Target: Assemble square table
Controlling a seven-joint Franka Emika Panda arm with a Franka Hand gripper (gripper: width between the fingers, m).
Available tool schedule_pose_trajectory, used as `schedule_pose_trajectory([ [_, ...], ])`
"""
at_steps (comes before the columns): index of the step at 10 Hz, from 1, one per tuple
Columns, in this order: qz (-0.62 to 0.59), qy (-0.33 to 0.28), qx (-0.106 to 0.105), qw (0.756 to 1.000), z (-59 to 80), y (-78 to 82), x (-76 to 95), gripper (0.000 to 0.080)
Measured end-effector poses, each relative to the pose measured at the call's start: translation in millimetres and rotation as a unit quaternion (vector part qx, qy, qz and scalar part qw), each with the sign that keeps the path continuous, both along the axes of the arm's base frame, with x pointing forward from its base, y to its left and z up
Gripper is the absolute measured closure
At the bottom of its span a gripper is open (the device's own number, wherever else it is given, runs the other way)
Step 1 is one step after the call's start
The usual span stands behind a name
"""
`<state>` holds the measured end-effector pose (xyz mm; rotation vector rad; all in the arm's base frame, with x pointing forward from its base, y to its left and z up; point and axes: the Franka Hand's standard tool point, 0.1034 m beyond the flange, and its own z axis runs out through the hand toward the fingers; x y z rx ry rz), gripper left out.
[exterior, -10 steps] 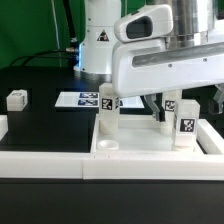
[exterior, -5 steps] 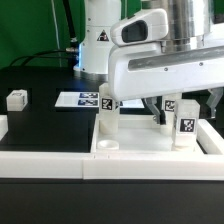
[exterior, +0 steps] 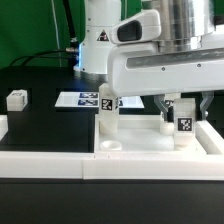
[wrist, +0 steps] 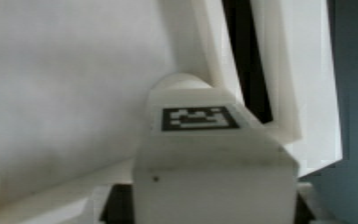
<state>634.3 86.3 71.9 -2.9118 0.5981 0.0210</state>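
Low in the exterior frame, from centre to right edge: the square tabletop (exterior: 140,140), white, rim raised, lying flat on the black table (exterior: 50,125). In its near-left corner, a round corner socket (exterior: 108,146), open. Upright on the tabletop just left of frame centre, near the far-left corner: the left leg (exterior: 108,112), tag facing the camera. Right of centre, also upright with its tag showing, near the right rim: the right leg (exterior: 185,128). Just behind and left of that one, partly hidden: a rear leg (exterior: 169,104). At the frame's left edge, well apart from the tabletop, on the black table: the loose leg (exterior: 15,98).

Filling the upper right of the frame: the white arm (exterior: 160,60), hanging over the tabletop's right half. Beneath it, the gripper (exterior: 185,114), directly over and around the right leg, one dark finger (exterior: 163,121) left of the leg, the other on its right. Jaws set apart with the leg between them; the pads press it.

In the wrist view: the right leg (wrist: 208,160) close up, tag turned to the camera, centred between the dark fingertips (wrist: 115,203), with the tabletop (wrist: 69,80) behind it.

Upper left of centre, behind the left leg: the marker board (exterior: 80,100), flat on the table. Along the bottom: the white border wall (exterior: 40,160).
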Motion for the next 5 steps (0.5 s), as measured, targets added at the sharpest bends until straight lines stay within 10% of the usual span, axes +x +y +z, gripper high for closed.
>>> schedule_pose_trajectory([
  [5,-0.261,0.035,0.004,0.965,-1.6,14.6,3.1,0.0509],
])
